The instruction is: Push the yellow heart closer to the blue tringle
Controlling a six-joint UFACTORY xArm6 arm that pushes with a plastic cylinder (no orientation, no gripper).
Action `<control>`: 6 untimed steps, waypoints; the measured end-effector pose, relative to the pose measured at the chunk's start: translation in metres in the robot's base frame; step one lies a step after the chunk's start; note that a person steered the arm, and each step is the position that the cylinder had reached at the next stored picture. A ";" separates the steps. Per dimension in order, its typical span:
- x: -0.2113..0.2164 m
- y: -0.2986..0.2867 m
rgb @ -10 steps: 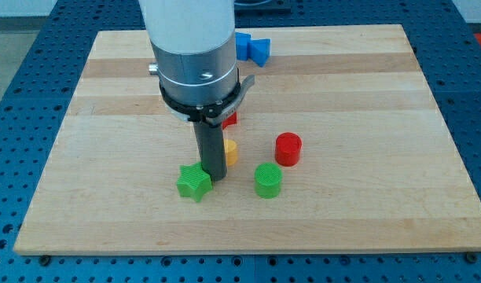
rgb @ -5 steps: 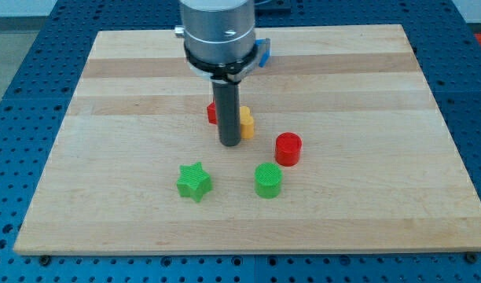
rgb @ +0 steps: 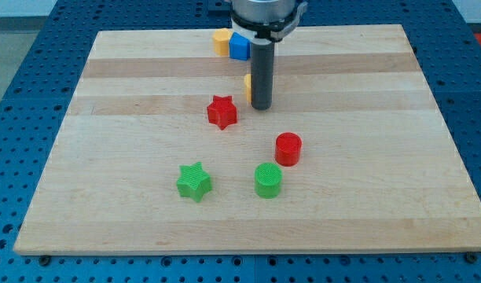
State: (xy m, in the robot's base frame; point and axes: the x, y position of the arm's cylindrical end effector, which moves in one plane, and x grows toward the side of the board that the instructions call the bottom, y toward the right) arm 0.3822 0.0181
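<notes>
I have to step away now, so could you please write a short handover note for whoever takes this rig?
My tip is down on the board, right beside the yellow heart, which is mostly hidden behind the rod. A blue block sits near the view's top edge beside another yellow block; the arm may hide more blue there. The heart is not yet at the blue block. Left: push it toward the view's top.

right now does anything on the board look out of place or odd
Nothing stands out. The wooden board is undamaged and every visible block sits flat on it. My tip is beside a yellow block, mostly hidden behind the rod, so its shape and contact can't be confirmed.
</notes>
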 end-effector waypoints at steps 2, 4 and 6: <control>-0.040 0.000; -0.068 0.000; -0.039 0.000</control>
State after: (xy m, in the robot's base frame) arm 0.3427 0.0179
